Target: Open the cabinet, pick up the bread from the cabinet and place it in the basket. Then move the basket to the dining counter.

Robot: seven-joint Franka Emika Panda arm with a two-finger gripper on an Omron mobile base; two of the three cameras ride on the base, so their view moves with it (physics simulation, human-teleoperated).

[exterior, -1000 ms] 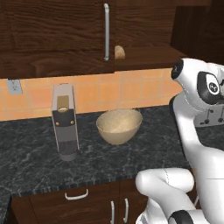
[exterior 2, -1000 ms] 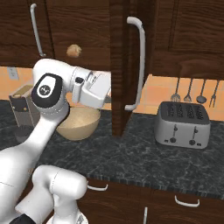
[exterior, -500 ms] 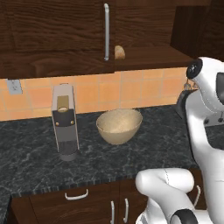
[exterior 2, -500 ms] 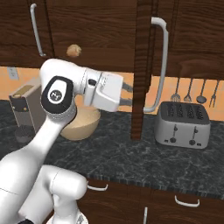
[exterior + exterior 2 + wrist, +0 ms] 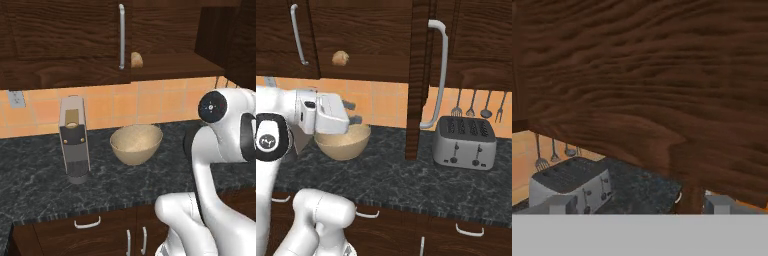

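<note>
On black granite counter [image 5: 406, 175], basket [image 5: 343, 142] sits left of toaster [image 5: 464, 142].

Gripper [image 5: 352, 113] just above the basket [image 5: 343, 142] on the black counter [image 5: 406, 177]. Up and to its left, the bread [image 5: 340, 58] inside the cabinet [image 5: 366, 35]. To its right, the open cabinet door [image 5: 419, 75], edge-on. Further right, a toaster [image 5: 464, 143], with utensils [image 5: 478, 106] hanging behind. Left of the basket, a coffee machine [image 5: 74, 139].
</note>
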